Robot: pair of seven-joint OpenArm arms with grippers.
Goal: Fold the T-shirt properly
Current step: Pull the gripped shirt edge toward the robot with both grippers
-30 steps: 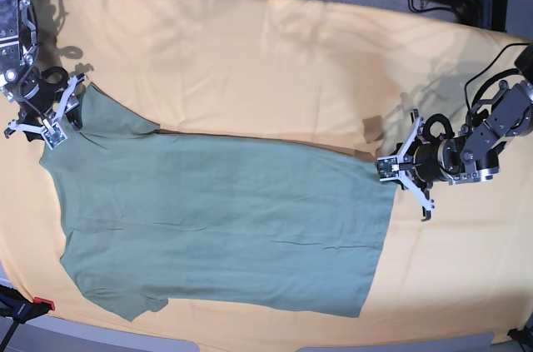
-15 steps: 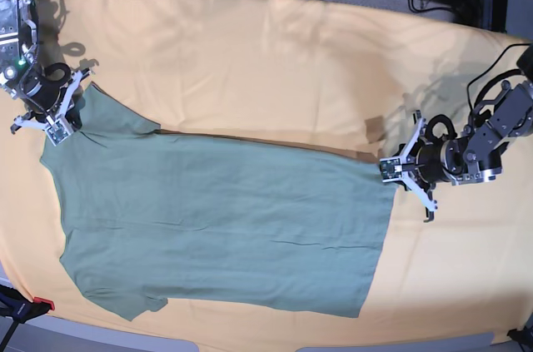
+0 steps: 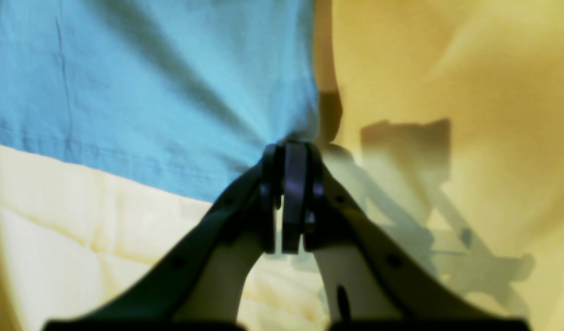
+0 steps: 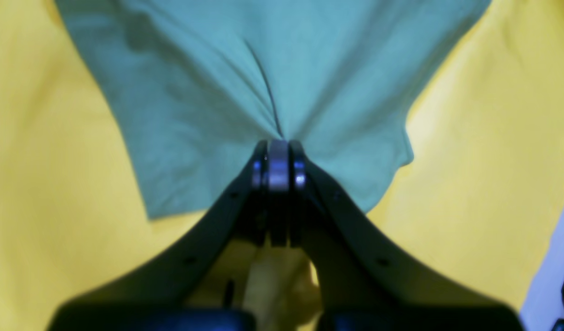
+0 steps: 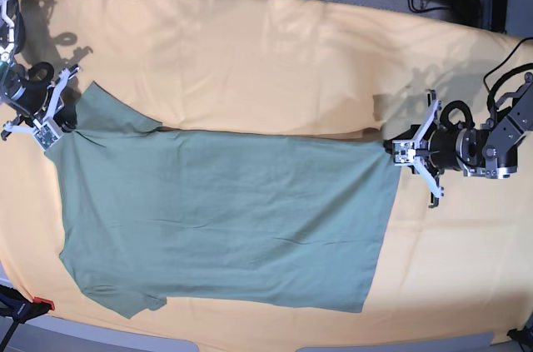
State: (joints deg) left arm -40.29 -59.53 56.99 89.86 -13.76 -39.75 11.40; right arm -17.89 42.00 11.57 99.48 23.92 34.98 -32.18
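T-shirt flat across the near half of the cloth-covered surface | left gripper clamped on a hem corner | right gripper clamped on the sleeve | risk: uneven pulling could slip a thin pinch, wrinkling the fold

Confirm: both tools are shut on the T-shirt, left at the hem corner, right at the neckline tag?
Not quite. The right tool is shut on the T-shirt at the sleeve end, by the shoulder; the right wrist view shows no tag there. The rest holds: the left tool is shut on the hem corner.
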